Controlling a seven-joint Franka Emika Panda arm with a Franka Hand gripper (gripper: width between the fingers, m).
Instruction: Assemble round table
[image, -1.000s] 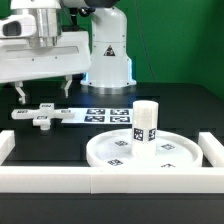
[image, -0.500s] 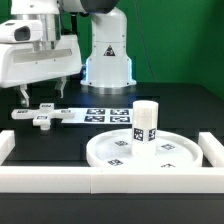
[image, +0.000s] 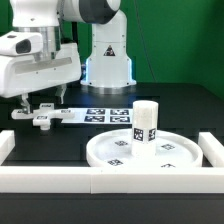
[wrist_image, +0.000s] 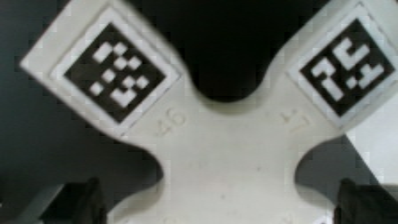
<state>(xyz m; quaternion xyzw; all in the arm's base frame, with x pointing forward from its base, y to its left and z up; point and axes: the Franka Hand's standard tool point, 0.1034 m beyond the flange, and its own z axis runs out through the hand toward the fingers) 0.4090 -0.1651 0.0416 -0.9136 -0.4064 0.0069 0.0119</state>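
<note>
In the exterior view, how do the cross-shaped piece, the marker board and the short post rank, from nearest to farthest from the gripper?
1. Cross-shaped piece, just below the gripper.
2. Marker board, lying flat toward the exterior view's right.
3. Post, standing on the disc, farther to the exterior view's right.

Gripper (image: 42, 100) lower at the exterior view's left than a second ago, its spread fingertips now down around the cross piece (image: 42, 117), arm (image: 60, 15) filling more of the frame's upper left
</note>
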